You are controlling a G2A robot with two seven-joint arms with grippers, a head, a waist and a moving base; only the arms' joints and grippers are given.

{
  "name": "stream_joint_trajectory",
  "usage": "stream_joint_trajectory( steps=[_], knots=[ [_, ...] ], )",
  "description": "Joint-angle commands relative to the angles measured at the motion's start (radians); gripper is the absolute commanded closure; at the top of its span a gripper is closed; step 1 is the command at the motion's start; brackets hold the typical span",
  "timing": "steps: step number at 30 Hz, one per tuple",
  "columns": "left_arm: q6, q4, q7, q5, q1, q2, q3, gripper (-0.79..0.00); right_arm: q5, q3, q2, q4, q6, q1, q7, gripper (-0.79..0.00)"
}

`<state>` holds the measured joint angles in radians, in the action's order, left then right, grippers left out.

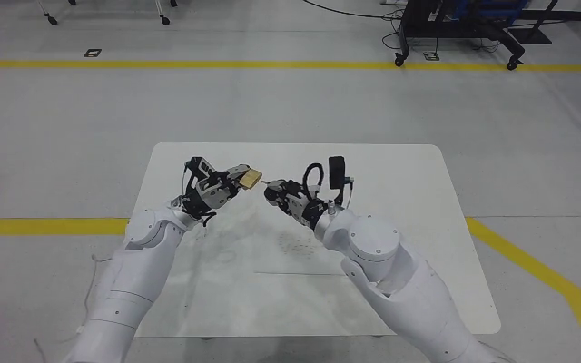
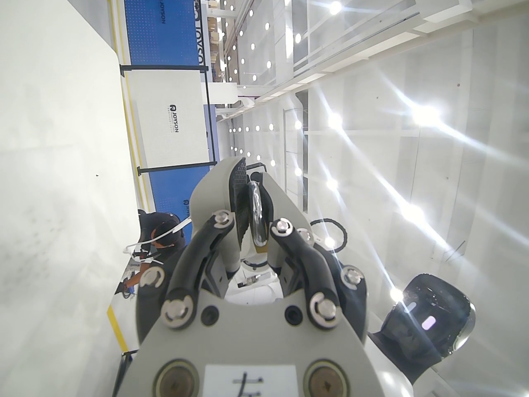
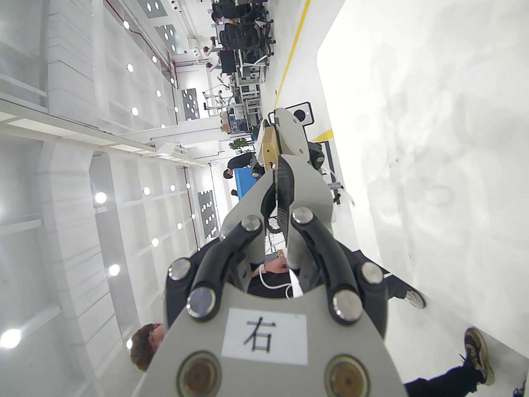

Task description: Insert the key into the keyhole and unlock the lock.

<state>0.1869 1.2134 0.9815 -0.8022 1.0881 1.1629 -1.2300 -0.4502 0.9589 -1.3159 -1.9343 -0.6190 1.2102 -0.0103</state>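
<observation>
My left gripper (image 1: 234, 176) holds a brass padlock (image 1: 251, 178) in the air above the white table (image 1: 408, 191), near its far middle. In the left wrist view its fingers (image 2: 233, 192) are shut on the lock's silver shackle (image 2: 255, 212). My right gripper (image 1: 272, 191) faces it from the other side, shut on a small key (image 1: 264, 184) whose tip is at the lock's end face. In the right wrist view the brass padlock (image 3: 269, 146) sits just beyond my closed fingertips (image 3: 285, 175). Most of the key is hidden between them.
Both arms hover over the table's far half; the tabletop under them is bare, with faint scuff marks (image 1: 295, 240). A black device (image 1: 337, 170) rides on the right wrist. Yellow floor lines (image 1: 272, 64) run beyond the table.
</observation>
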Motion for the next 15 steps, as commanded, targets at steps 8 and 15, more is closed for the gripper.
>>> stream_joint_trajectory(
  steps=[8,15],
  knots=[
    [0.007,0.010,-0.009,0.015,0.006,0.003,-0.003,0.000,0.011,-0.012,-0.010,0.003,-0.003,-0.007,0.017,0.000],
    [0.021,0.015,-0.018,0.023,0.008,0.005,-0.009,0.000,0.015,-0.013,-0.017,0.003,-0.008,-0.005,0.028,0.000]
  ],
)
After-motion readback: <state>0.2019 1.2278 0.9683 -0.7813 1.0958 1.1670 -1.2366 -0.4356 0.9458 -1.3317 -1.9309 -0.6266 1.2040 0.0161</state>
